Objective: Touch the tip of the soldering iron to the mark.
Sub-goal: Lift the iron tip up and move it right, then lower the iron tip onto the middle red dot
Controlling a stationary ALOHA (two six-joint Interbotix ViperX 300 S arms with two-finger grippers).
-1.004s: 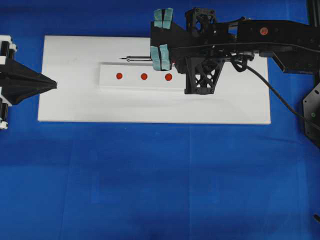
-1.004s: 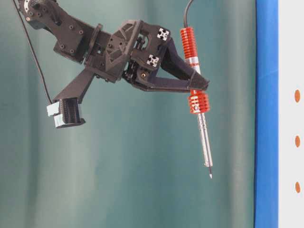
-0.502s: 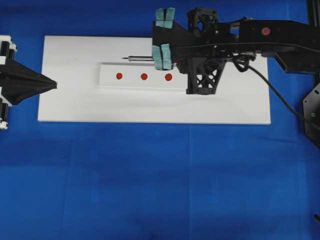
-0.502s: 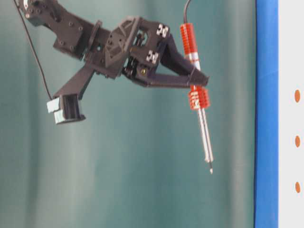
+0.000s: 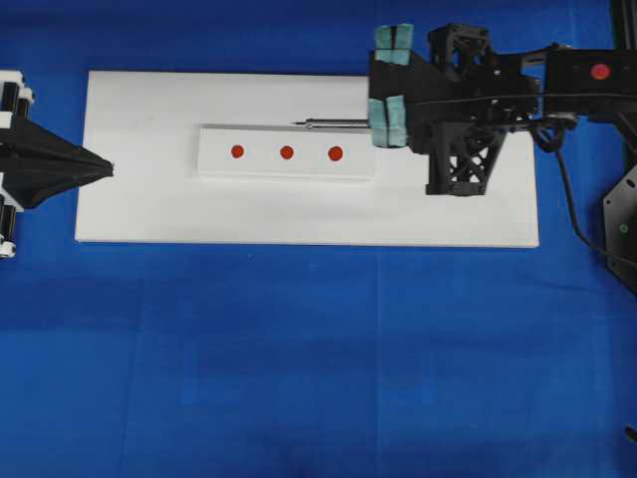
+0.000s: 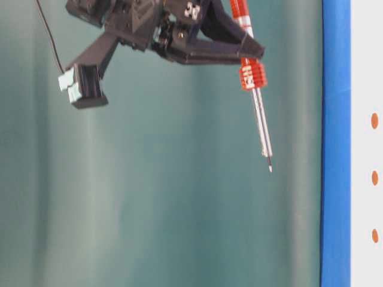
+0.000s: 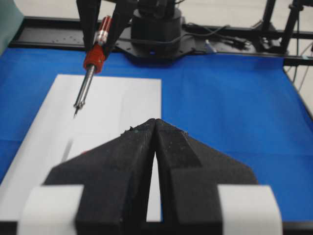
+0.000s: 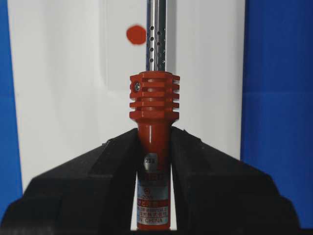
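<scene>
Soldering iron (image 8: 153,147) handle label: "CHINA" at bottom, "20V" above; round sticker digits too blurred.

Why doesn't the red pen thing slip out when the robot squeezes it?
Probably because the soldering iron has a slim, stiff handle that the right gripper clamps from both sides, and the ribbed collar sits just past the jaws. It looks light for its length. Being round, it would likely roll if laid on the white board.

Iron (image 8: 153,127) clamped by handle between right gripper (image 8: 153,147) jaws, shaft directed up-frame. One red dot (image 8: 136,35) seen left of shaft on white block (image 8: 122,58).
</scene>
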